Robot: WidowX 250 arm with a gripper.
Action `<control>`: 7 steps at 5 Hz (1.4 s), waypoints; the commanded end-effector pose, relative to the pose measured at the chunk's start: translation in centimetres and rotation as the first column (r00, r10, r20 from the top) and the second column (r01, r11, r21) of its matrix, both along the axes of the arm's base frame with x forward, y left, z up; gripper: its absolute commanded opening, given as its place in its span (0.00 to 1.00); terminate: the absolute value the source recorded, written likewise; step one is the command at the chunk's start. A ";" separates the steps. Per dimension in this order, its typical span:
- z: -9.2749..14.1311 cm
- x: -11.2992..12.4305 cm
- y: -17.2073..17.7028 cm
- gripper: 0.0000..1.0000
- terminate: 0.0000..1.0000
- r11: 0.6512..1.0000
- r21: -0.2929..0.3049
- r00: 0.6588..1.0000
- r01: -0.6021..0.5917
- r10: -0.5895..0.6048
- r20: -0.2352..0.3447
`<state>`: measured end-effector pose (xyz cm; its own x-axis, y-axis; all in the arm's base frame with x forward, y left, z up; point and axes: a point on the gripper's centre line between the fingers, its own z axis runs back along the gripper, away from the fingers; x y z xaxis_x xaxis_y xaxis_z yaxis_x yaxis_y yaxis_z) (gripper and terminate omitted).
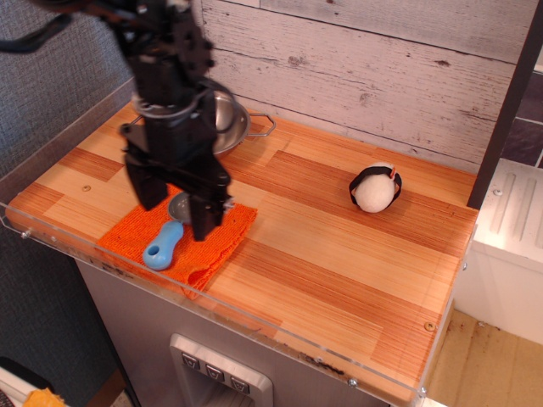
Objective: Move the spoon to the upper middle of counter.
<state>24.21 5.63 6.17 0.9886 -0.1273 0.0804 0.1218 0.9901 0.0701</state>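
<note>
The spoon (164, 245) lies on an orange knitted cloth (219, 236) at the front left of the counter (339, 246). Its light-blue handle points toward the front edge; its grey bowl is mostly hidden behind my gripper. My gripper (176, 209) is open, hanging directly over the spoon, one finger (147, 185) left of the bowl and the other finger (207, 219) right of it. I cannot tell whether the fingers touch the cloth.
A steel bowl with wire handles (231, 124) stands at the back left, partly hidden by my arm. A white and black plush ball (375, 188) sits at the back right. Clear acrylic rails (254, 326) run along the counter's edges. A wood-plank wall is behind.
</note>
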 end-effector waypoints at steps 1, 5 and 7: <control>-0.3 -2.2 1.9 1.00 0.00 0.993 0.003 0.993 -0.117 0.117 -0.012; -3.7 -0.7 2.0 1.00 0.00 0.969 -0.040 0.969 -0.245 0.246 0.036; -2.8 -0.4 2.0 0.00 0.00 0.978 -0.035 0.977 -0.204 0.206 0.060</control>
